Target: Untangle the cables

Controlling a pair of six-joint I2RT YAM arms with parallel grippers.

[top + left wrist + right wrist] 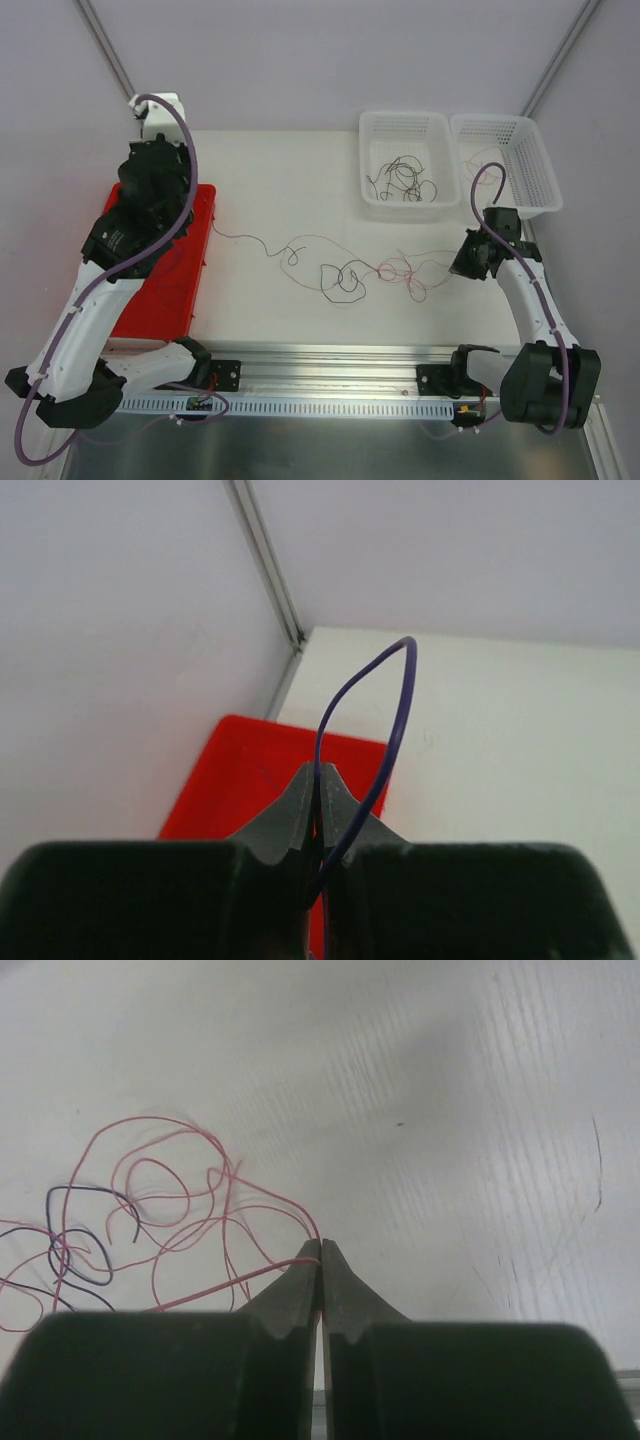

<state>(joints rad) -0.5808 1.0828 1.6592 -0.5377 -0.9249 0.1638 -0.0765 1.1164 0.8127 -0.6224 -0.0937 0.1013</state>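
Note:
The cables lie tangled mid-table: dark loops point(342, 280), pink-red loops point(405, 272) and a thin strand point(250, 240) trailing left toward the red tray. My right gripper point(465, 262) is shut on a pink-red cable point(200, 1295) at the tangle's right end; in the right wrist view its jaws point(321, 1245) pinch the cable, with pink-red and dark loops point(90, 1250) to the left. My left gripper point(322, 770) is shut on a purple cable point(400, 680) that arches up in a loop above the red tray point(250, 770). In the top view the left fingers are hidden under the arm.
The red tray point(190, 260) lies at the left under the left arm. Two white mesh baskets stand at the back right: one point(372, 205) holds dark cables point(405, 178), the other point(535, 175) holds a thin strand. A metal rail point(330, 360) runs along the near edge.

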